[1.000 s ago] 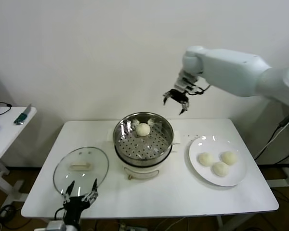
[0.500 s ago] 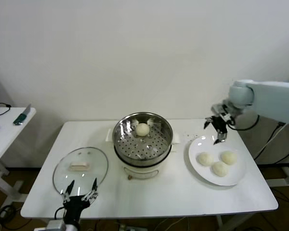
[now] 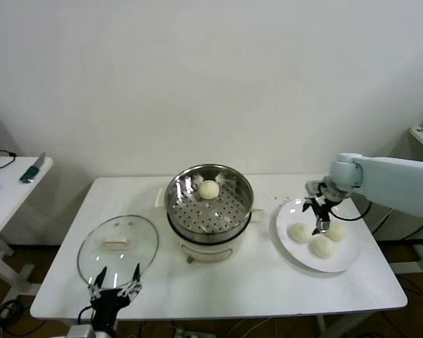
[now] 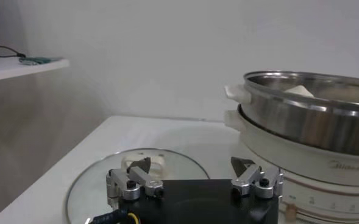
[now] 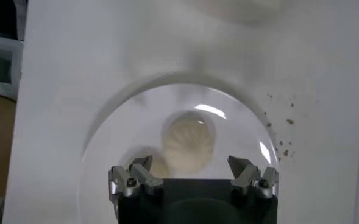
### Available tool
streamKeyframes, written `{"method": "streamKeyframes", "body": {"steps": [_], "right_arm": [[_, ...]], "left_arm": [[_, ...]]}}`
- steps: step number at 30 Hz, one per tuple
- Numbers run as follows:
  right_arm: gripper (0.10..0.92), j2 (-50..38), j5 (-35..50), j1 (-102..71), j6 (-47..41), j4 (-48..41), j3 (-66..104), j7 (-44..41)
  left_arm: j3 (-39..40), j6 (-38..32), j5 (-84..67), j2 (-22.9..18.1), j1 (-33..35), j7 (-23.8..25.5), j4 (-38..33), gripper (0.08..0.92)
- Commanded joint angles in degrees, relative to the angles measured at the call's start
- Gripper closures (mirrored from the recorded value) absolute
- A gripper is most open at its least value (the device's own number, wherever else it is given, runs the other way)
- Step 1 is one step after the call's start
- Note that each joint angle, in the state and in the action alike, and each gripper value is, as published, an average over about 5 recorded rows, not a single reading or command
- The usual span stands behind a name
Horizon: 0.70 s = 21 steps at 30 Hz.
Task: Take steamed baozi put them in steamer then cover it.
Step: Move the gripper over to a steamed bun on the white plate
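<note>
The shiny steel steamer [image 3: 210, 205] stands at the table's middle on its cream base, with one cream-white baozi [image 3: 209, 189] on the perforated tray. Three baozi [image 3: 322, 246] lie on a flat white plate [image 3: 342, 264] at the right. My right gripper [image 3: 318, 216] is open and empty, hovering just above the plate between the baozi; in the right wrist view a baozi [image 5: 188, 140] lies on the plate just ahead of the open jaws [image 5: 191, 169]. My left gripper [image 3: 115, 280] is open and empty at the table's front left edge, over the near rim of the glass lid [image 3: 118, 243].
The lid also shows in the left wrist view [image 4: 100, 176], with the steamer [image 4: 313, 122] beside it. A small side table [image 3: 14, 186] with a few items stands at the far left. Bare tabletop lies in front of the steamer and plate.
My right gripper has swung from above the steamer's back right over to the right and down, ending low over the plate of baozi. The left arm has not moved.
</note>
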Motion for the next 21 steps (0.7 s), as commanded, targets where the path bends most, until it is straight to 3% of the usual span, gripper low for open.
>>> {"method": "streamKeyframes", "body": {"steps": [1, 21], "right_arm": [[0.203, 3.0, -3.5, -9.9, -2.4, -6.9, 7.2, 1.2], [0.206, 3.8, -4.8, -13.4, -2.1, -10.2, 10.5, 0.3]], "left_arm": [[0.0, -0.2, 0.0, -0.1, 0.4, -0.1, 0.1, 0.177], [-0.1, -0.3, -0.1, -0.2, 0.7, -0.1, 0.2, 0.177]]}}
